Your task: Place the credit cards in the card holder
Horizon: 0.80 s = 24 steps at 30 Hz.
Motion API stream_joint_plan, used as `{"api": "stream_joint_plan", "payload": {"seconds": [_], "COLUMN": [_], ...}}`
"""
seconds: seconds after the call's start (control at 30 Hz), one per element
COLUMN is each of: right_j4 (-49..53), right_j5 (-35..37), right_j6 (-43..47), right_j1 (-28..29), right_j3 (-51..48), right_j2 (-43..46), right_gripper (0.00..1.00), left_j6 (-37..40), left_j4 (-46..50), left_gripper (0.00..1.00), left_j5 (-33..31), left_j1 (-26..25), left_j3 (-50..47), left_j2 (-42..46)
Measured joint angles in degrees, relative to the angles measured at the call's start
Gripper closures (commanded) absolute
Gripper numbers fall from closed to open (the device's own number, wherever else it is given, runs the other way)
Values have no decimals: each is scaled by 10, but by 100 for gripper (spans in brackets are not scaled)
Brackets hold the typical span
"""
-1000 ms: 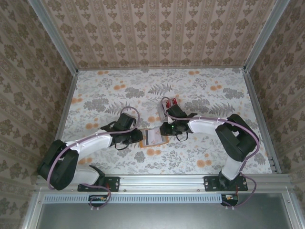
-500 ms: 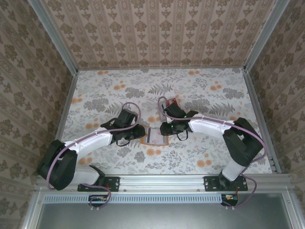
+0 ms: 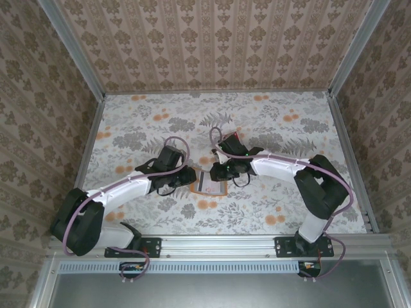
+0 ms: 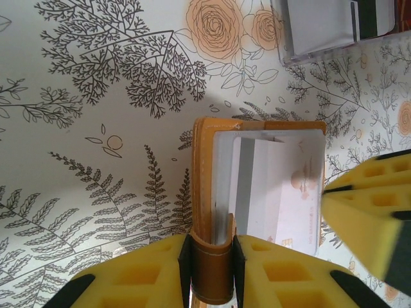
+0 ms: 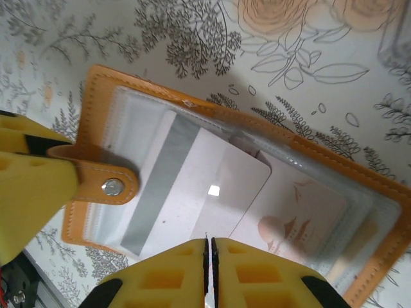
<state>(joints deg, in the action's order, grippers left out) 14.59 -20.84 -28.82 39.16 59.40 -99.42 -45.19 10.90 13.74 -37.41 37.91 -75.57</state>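
While tan stitched-leather card holder (image 4: 204, 186) is clamped by L gripper (image 4: 212, 273), R gripper (image 5: 209, 260) is pressed shut at glossy white, grey-striped card (image 5: 199, 186); clear plastic stand (image 4: 286, 45) seen at holder's 1 o'clock.

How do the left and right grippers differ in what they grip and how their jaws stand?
The left gripper clamps the card holder's orange clasp strap; the right gripper grips nothing, just over a white, grey-striped card. The left's jaws stand apart by the strap's width; the right's nearly meet. Both have yellow pads and work at the holder.
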Motion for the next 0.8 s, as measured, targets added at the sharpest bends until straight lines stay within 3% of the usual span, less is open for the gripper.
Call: {"api": "stream_joint_plan", "payload": {"seconds": [0.67, 0.8], "right_j4": [-37, -37], "right_j5": [-7, -2], "right_j6": [-16, -14], "right_j1": [39, 50], "right_j3": [47, 69], "right_j2": [-91, -111], "right_gripper": [88, 88], "left_j6": [0, -1], "left_j4": [-45, -45], "left_gripper": [74, 69], "left_j5": [-11, -12], "left_j1": [9, 9], "left_j3": [-52, -52], "left_j2": [-40, -40]}}
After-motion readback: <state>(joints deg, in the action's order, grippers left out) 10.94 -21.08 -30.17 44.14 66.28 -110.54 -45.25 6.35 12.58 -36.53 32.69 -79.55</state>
